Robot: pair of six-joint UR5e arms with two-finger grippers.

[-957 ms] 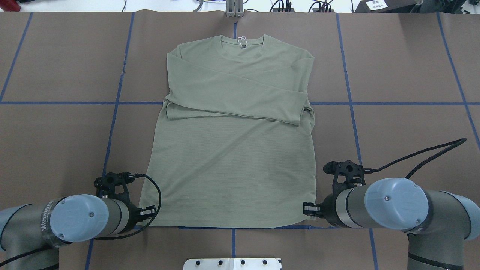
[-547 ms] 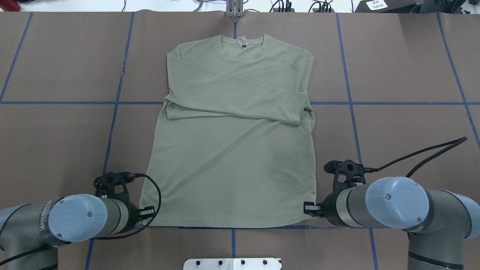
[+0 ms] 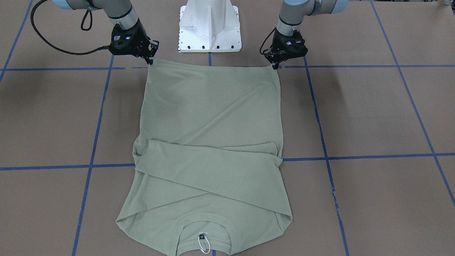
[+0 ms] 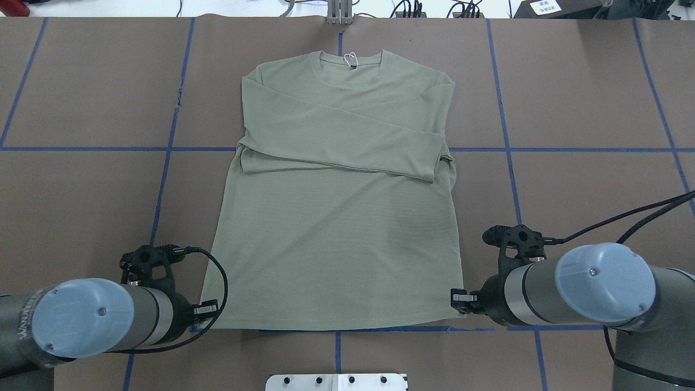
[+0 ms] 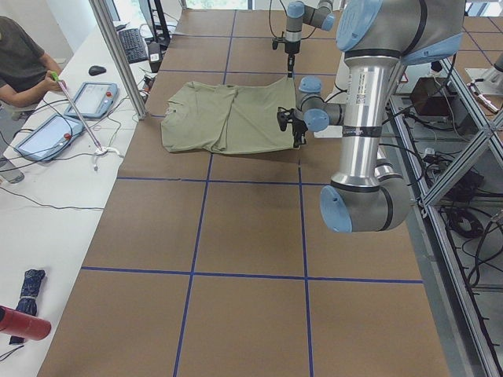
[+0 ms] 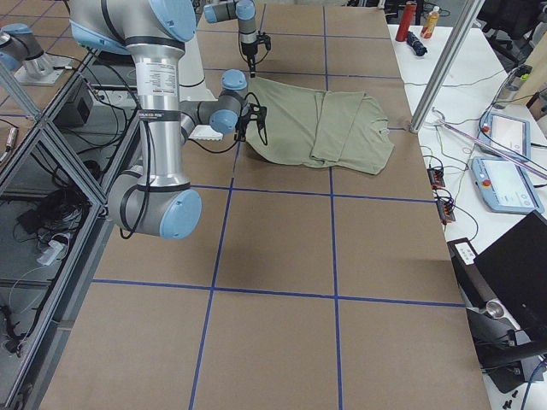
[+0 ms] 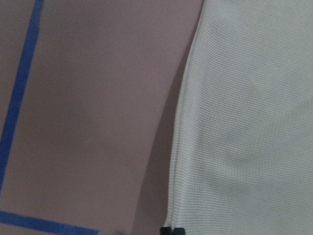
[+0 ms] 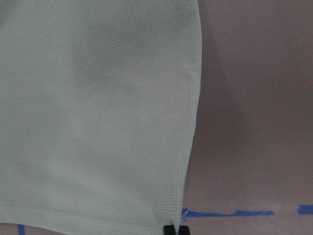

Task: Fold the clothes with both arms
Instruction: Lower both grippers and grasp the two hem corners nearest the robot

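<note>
Jaws on both arms are closed on the hem corners of the shirt (image 4: 336, 244). The left jaws, at the end of the left arm (image 4: 87, 320), pinch the corner on the robot's left. The right jaws, on the right arm (image 4: 597, 282), pinch the corner on its right.

In each wrist view a black fingertip (image 7: 172, 229) shows at the bottom edge, right where the side seam meets the hem. The green knit fills one side of each of these views and the bare brown surface (image 4: 597, 108) fills the other.

The shirt lies spread out in the middle of the surface, with its hem towards the robot and its collar at the far end. The hem is stretched straight between the two jaws, along a line of blue tape (image 4: 168, 146). In the side views the hem end looks lifted a little, while the chest and collar lie flat. A shadow runs beside the cloth edge in the left wrist view.

Both sleeves (image 4: 347, 141) are folded in across the chest and overlap. The upper one slants from the shoulder on the robot's left down to a cuff at the opposite side seam. A black tag (image 4: 351, 56) on a white string sits at the back of the neck.

The white pedestal (image 3: 210, 25) stands between the two arms, near the hem but apart from it. A person (image 5: 20, 55) sits at a white bench past the collar end.
</note>
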